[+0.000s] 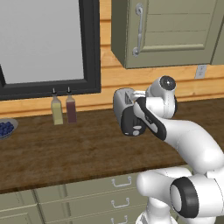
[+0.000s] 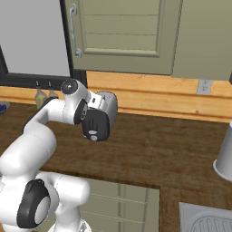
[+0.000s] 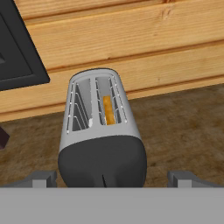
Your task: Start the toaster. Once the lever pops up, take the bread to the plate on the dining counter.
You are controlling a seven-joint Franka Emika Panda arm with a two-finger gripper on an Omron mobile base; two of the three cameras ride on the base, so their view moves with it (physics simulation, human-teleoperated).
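Observation:
The silver-grey toaster (image 3: 98, 118) stands on the brown worktop near the wooden wall, its black end face (image 1: 131, 124) turned toward me. The bread (image 3: 108, 110) sits sunk in the right-hand slot, and just its tan top edge shows. Low on the black face the lever (image 2: 93, 132) is a small pale tab. My gripper (image 3: 112, 178) hovers above and in front of that end face. It is open, with one fingertip on each side and nothing between them. The plate and the dining counter are out of view.
Two bottles (image 1: 57, 110) (image 1: 71, 107) stand left of the toaster below the dark window frame (image 1: 89, 48). A bowl of blueberries (image 1: 5, 128) sits far left. A pale canister (image 2: 225, 158) and a sink (image 2: 208, 222) lie to the right. Olive cabinets (image 1: 170, 30) hang overhead.

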